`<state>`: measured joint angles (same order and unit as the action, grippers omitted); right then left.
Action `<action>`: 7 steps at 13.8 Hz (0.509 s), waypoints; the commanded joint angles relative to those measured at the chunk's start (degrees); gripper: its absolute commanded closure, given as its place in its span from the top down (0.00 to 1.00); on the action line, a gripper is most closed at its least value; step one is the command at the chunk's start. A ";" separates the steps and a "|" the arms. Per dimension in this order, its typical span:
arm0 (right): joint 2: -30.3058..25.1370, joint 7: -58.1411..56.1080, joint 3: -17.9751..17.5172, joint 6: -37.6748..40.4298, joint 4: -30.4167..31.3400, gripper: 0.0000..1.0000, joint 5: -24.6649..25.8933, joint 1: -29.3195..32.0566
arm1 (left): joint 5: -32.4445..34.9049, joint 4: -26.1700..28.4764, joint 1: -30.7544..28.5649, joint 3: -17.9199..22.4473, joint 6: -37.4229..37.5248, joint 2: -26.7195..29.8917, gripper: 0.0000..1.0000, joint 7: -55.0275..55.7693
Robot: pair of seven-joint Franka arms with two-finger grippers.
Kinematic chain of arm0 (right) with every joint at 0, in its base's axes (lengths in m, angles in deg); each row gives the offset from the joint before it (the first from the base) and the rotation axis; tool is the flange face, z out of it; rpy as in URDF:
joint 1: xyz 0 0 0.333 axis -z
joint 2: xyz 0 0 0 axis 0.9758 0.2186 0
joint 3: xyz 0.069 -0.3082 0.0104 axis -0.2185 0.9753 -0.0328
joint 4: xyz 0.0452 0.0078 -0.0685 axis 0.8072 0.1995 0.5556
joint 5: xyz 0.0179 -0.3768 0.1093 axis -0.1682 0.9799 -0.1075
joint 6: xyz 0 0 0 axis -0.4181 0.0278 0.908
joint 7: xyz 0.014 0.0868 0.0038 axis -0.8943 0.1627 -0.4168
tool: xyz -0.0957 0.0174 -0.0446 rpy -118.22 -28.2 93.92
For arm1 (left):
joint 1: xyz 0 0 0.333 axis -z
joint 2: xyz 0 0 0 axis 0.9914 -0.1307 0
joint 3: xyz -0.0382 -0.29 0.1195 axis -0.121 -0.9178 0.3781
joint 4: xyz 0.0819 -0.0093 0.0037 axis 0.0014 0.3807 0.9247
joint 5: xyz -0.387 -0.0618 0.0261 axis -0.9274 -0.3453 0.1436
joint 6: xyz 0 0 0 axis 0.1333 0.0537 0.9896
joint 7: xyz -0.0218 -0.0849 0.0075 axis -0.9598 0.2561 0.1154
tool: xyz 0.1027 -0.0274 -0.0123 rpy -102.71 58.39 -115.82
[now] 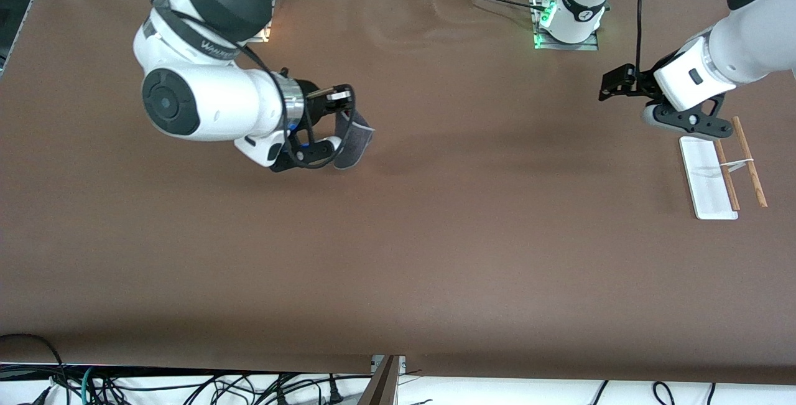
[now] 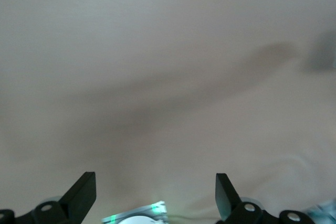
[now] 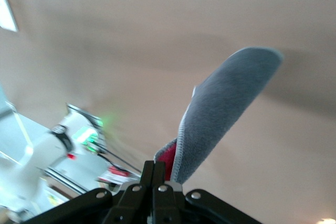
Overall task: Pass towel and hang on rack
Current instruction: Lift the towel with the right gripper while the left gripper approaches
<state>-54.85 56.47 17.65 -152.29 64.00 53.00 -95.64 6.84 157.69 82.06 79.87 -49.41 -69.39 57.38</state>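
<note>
My right gripper (image 1: pixel 339 122) is up over the table toward the right arm's end, shut on one edge of the towel (image 1: pixel 354 139). In the right wrist view the towel (image 3: pixel 226 106) stands out from the closed fingers (image 3: pixel 160 174), its grey face outward and a strip of its pinkish-red face showing at the grip. The rack (image 1: pixel 704 175), a white base with two thin wooden rods (image 1: pixel 749 162), stands at the left arm's end of the table. My left gripper (image 1: pixel 612 84) hangs open beside the rack, toward the table's middle. Its fingers (image 2: pixel 84 192) are wide apart with nothing between them.
The brown table (image 1: pixel 435 237) lies bare between the two arms. The left arm's base (image 1: pixel 572 19) with a green light stands at the table's back edge. Cables lie along the table's front edge (image 1: pixel 186 386).
</note>
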 commanded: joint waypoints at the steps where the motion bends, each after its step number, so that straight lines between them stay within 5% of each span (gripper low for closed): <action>1: 0.13 11.02 -2.34 -5.24 -0.38 0.00 -6.31 0.77 | -7.70 -0.71 -0.54 0.24 2.68 -1.73 1.00 -9.20; 7: 1.26 24.75 -4.44 -15.27 -0.38 0.00 -10.55 -0.72 | -24.49 0.43 -0.54 0.24 2.07 -8.15 1.00 -34.93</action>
<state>-54.51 76.51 14.61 -164.62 64.04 43.64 -95.78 -13.66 158.26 81.96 80.05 -47.62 -75.49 32.01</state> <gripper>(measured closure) 0.987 0.000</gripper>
